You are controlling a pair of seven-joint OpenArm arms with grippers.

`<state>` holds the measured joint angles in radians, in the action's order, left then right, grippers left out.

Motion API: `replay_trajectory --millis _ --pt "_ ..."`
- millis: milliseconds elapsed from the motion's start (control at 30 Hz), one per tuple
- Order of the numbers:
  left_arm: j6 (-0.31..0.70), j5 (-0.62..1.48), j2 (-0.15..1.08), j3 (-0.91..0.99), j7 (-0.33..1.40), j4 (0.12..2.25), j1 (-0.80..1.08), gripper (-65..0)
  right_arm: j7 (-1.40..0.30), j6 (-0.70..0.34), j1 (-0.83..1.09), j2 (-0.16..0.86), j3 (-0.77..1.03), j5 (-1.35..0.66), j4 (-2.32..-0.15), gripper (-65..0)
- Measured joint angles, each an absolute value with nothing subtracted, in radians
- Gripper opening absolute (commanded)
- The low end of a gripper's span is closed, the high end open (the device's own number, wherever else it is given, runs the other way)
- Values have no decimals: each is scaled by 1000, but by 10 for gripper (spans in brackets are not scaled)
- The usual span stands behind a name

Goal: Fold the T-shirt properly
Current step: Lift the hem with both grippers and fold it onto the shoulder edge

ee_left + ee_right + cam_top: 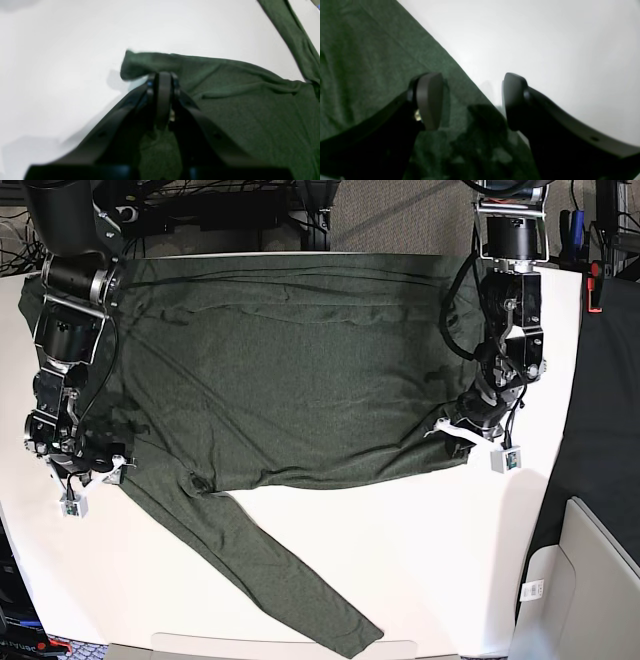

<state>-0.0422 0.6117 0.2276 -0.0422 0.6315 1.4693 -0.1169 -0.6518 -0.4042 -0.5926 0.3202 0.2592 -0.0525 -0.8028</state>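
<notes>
A corner of the T-shirt is pinched by the shut left fingers. The right fingers are spread wide over its edge, nothing held. The shirt is laid flat across the white counter, one sleeve pointing to the front.

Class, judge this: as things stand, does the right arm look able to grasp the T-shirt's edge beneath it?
Probably yes. The right gripper has its jaws open straddling the T-shirt edge on the white table, with nothing blocking.
</notes>
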Motion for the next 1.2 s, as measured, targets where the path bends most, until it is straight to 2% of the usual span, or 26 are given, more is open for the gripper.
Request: replay_trajectory --millis 100,300,400,500,600,800,933,1067,1200 --pt "-42 612 227 -42 632 1469 -117 -650 -648 -405 -590 318 259 -52 -789 -304" --pt "-42 612 227 -42 632 1469 -117 -650 -654 -404 -593 319 260 -59 -772 -582" --pt "-41 612 227 -42 632 1469 -117 -650 -680 -405 -596 320 263 -59 -778 -646" --pt "-41 612 227 -42 631 1469 -117 -650 -730 -426 -585 316 264 -62 -830 -647" --pt "-41 612 227 -42 631 1470 -117 -650 -769 -502 -570 324 264 -140 -883 -647" --pt "-38 612 226 -2 627 1540 -107 -650 -846 -513 -506 351 266 -211 -1024 -647" --pt "-41 612 227 0 632 1582 -73 -650 -899 -519 -430 358 262 -324 -1170 -647" --pt "-38 612 228 0 633 1644 -11 -650 -922 -519 -338 406 264 -437 -1309 -647" --pt "-35 614 223 29 646 1716 49 -650 -984 -521 -252 428 356 -556 -1405 -647"
